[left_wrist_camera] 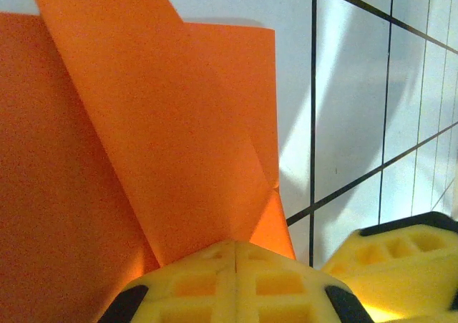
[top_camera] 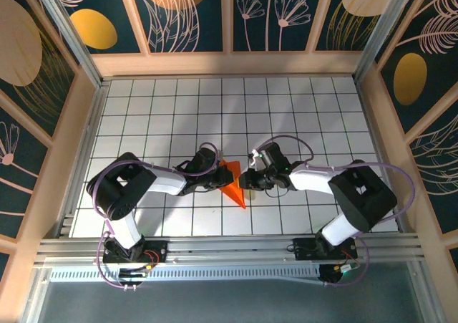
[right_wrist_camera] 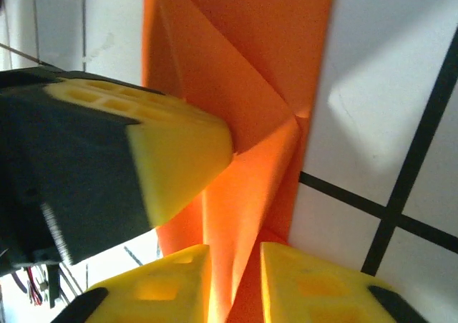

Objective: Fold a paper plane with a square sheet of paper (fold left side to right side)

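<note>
The orange square sheet of paper (top_camera: 233,182) lies folded into a pointed wedge on the tiled table, its point toward the near edge. My left gripper (top_camera: 217,182) is at its left side, shut, with its tips (left_wrist_camera: 236,246) set against a raised flap of the paper (left_wrist_camera: 143,158). I cannot tell whether any paper is pinched between them. My right gripper (top_camera: 247,181) is at the right side. Its fingers stand a little apart (right_wrist_camera: 235,257) with an upright ridge of the paper (right_wrist_camera: 250,87) between them. The left gripper's yellow fingertip (right_wrist_camera: 179,151) touches that fold.
The white table (top_camera: 300,115) has a black grid. Wooden walls (top_camera: 229,64) close in the back and both sides. An aluminium rail (top_camera: 229,248) runs along the near edge between the arm bases. The two grippers are almost touching over the paper.
</note>
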Available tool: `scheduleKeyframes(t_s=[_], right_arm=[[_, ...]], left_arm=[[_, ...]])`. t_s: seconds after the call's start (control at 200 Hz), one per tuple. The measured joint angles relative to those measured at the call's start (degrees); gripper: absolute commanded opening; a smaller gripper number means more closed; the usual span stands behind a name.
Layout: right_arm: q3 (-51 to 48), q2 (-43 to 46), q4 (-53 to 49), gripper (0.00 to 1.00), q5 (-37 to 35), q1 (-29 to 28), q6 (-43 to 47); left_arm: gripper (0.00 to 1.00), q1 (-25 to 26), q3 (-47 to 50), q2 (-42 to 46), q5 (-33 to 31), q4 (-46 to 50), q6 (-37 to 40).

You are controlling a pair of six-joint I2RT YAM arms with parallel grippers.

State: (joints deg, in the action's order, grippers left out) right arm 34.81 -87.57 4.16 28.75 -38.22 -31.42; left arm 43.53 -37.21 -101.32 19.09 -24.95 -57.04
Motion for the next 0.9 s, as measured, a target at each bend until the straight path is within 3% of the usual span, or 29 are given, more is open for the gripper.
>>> scheduleKeyframes(t_s=[0.15, 0.34, 0.601, 0.901], right_arm=[[0.1, 4.4, -3.3, 0.30, -0.3, 1.2, 1.0], [-0.1, 10.2, -5.8, 0.00, 2.8, 1.2, 1.7], [-3.9, 10.3, -2.6, 0.00, 8.2, -4.4, -0.9], [-7.5, 6.5, 3.2, 0.00, 8.7, -7.3, -4.0]], left_arm=[[0.00, 0.0, 0.1, 0.0, 0.0, -0.2, 0.0], [0.00, 0.0, 0.1, 0.0, 0.0, -0.2, 0.0], [0.00, 0.0, 0.1, 0.0, -0.1, -0.2, 0.0], [0.00, 0.0, 0.1, 0.0, 0.0, -0.2, 0.0]])
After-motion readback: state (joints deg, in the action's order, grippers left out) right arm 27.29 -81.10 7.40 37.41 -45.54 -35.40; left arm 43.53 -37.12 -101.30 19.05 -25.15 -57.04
